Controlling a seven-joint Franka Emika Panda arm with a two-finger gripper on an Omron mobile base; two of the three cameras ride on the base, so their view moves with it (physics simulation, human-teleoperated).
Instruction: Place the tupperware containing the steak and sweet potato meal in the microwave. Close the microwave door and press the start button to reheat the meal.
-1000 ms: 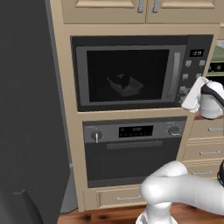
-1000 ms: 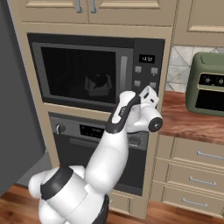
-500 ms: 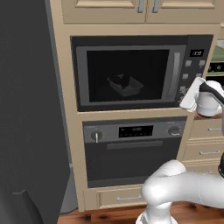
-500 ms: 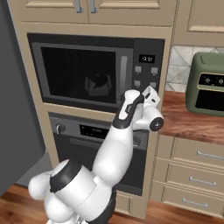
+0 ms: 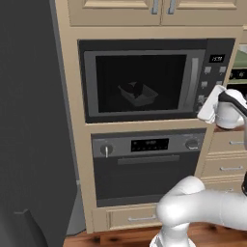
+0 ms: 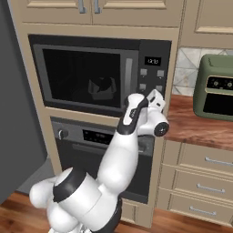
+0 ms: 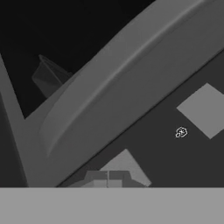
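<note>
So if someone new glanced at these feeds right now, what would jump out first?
Probably the white arm reaching up to the microwave, its shut tool right at a grey button on the right-hand panel. Next, the microwave door is closed, and the tupperware shows dimly through the dark glass. Off to the right, a green countertop oven sits on the wooden counter.
</note>
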